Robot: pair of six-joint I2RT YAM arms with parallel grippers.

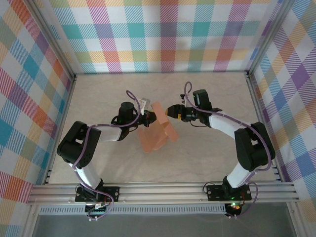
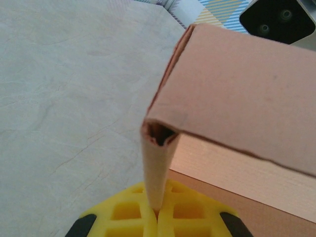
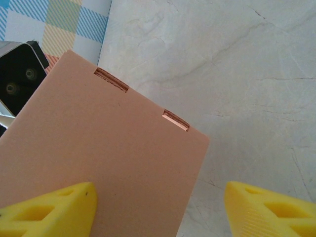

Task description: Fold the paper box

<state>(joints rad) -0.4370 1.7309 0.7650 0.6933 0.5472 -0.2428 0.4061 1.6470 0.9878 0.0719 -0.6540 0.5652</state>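
Pinching the paper box (image 1: pixel 157 132) with the left hand (image 1: pixel 148 118) near the middle of the tabletop (image 1: pixel 207 163), between the two arms. Closing that hand fully on a thin strip of the salmon-orange card, with the yellow fingers (image 2: pixel 128 212) pressing together and the strip standing upright in the seam between them, as seen from the left wrist. Showing, above that strip, a folded corner with a small dark opening, and a broad panel spreading away to the right.

Sitting partly folded rather than flat in the top view, with one flap pointing toward the back wall (image 1: pixel 163 34) and a paler lower part toward the near edge. Not telling whether that lower part is touching the tabletop.

Hovering on the other side with the right hand (image 1: pixel 171 111), just beside the upper flap. Standing partly open there and clamping nothing, with one finger (image 3: pixel 49 210) at the lower left in front of the card panel and the other finger (image 3: pixel 269 210) well apart at the lower right, over bare marble-patterned tabletop. Not telling whether the lower-left finger is touching the card.

Showing two small slots (image 3: pixel 111 80) cut along the upper edge of that panel in the right wrist view, with the dark camera block (image 3: pixel 19 74) of the opposite wrist peeking past the card's left edge.
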